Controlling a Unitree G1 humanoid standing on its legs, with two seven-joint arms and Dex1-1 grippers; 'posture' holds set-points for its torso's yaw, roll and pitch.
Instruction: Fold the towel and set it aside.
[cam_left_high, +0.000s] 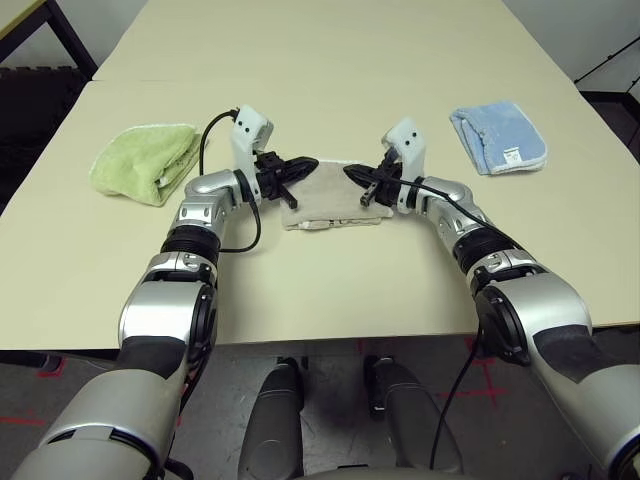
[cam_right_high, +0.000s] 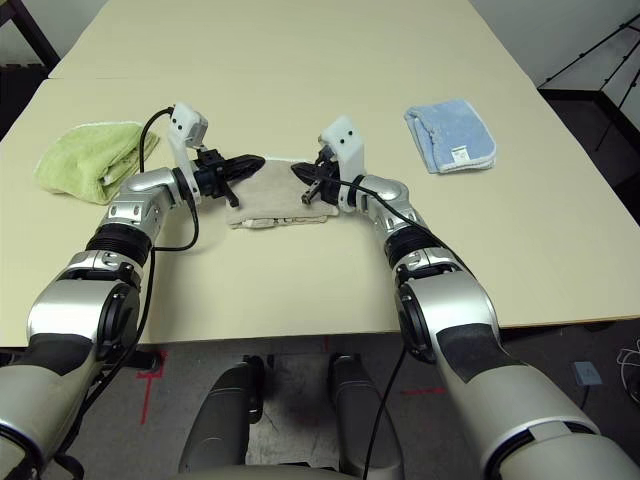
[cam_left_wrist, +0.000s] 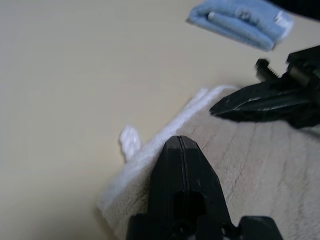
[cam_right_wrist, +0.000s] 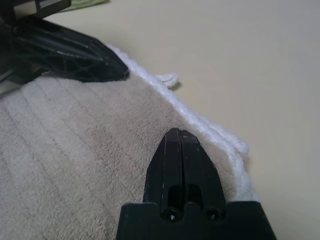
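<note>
1. The table (cam_left_high: 330, 60) is a broad pale-beige top, with dark floor beyond its edges. The towel (cam_left_high: 330, 200) lies already folded into a small tan wad in the middle of it, closer to the near edge than the far one.

2. The left gripper (cam_left_high: 308, 164) and right gripper (cam_left_high: 352, 172) face each other tip to tip over the towel's far edge. Both are clenched with nothing between the fingers; neither grasps the cloth.

3. The fold looks finished, so I judge the setting aside is what remains. To do it well, each gripper should part its fingers and bite through all the layers at once, then both carry it level so the bundle does not unfold.

4. A light green towel (cam_left_high: 145, 160) sits toward the left edge and a light blue towel (cam_left_high: 498, 138) toward the right; the bare stretch between either one and the tan towel would suit.

5. The head views give the whole layout. The wrist views add the white stitched edging (cam_right_wrist: 210, 125) and small white loop (cam_left_wrist: 130, 141) at the towel's far edge.
</note>
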